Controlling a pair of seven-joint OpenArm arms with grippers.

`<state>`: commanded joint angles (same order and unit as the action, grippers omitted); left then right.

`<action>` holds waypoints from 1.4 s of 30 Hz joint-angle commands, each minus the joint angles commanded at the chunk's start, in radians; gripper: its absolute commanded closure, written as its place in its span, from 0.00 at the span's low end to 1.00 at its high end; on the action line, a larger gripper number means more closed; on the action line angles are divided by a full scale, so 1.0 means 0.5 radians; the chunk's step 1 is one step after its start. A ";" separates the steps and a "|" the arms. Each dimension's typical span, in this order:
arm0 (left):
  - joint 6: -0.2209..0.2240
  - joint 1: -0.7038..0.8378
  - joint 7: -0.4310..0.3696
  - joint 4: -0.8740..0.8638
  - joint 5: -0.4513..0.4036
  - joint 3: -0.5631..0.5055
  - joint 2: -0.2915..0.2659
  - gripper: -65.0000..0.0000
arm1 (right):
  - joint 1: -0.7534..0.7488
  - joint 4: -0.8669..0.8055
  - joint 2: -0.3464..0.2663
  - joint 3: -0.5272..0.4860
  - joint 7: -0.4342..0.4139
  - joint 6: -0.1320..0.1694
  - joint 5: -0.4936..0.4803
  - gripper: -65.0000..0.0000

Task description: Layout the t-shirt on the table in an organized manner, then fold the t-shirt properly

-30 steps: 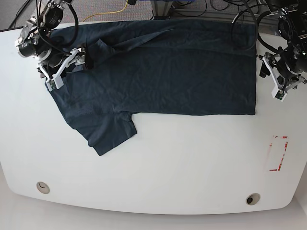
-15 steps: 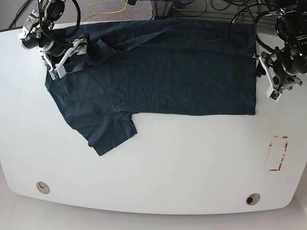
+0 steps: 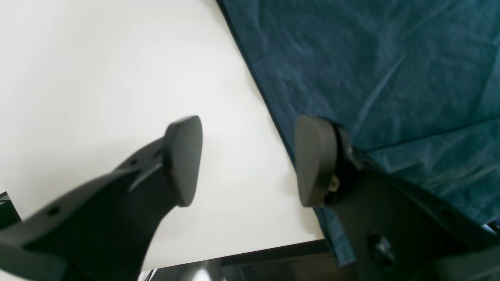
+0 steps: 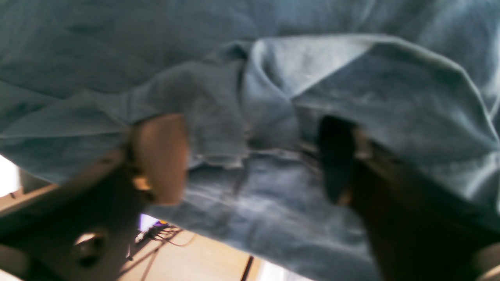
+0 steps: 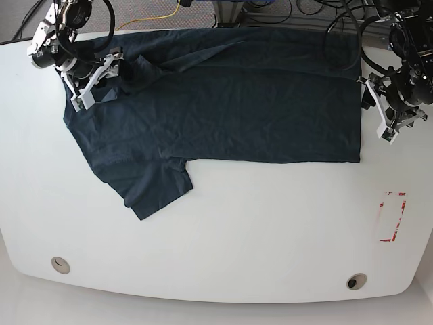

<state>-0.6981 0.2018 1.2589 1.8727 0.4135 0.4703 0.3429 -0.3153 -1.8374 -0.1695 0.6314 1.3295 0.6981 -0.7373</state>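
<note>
**Laying the shirt flat: the far sleeve is not yet out**

The glossy white table carries the navy t-shirt spread along its far half, one sleeve lying flat toward the near side, the other bunched at the far corner. The right gripper hangs over that bunch with jaws apart, holding nothing. The left gripper sits parted at the hem edge, also empty.

To do this step well, the right arm should probably pinch only the folded sleeve layer and draw it outward while the left anchors the hem.

The right wrist view shows the crumpled sleeve fold between the fingers; the base view only hints at it. The left wrist view shows one finger over bare table, the other over cloth.
</note>
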 joint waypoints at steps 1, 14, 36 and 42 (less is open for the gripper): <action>0.000 0.000 0.000 0.000 0.000 0.000 0.000 0.46 | 0.000 0.000 0.003 0.000 0.000 0.000 0.000 0.43; 0.000 0.000 0.000 0.000 0.000 0.000 0.000 0.46 | -0.012 0.000 0.055 -0.003 0.006 0.000 0.000 0.29; 0.000 -0.003 -0.003 0.000 0.000 0.000 0.000 0.46 | -0.006 -0.003 0.055 -0.052 0.006 0.000 -0.003 0.96; 0.000 -0.046 -0.003 0.000 0.000 0.000 0.000 0.46 | 0.006 -0.015 0.049 -0.123 0.006 0.000 -0.107 0.95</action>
<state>-0.6981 0.1788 1.2574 1.8727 0.4135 0.4703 0.3429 -0.3122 -1.8451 -0.1450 0.5700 1.3326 0.6981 -0.7910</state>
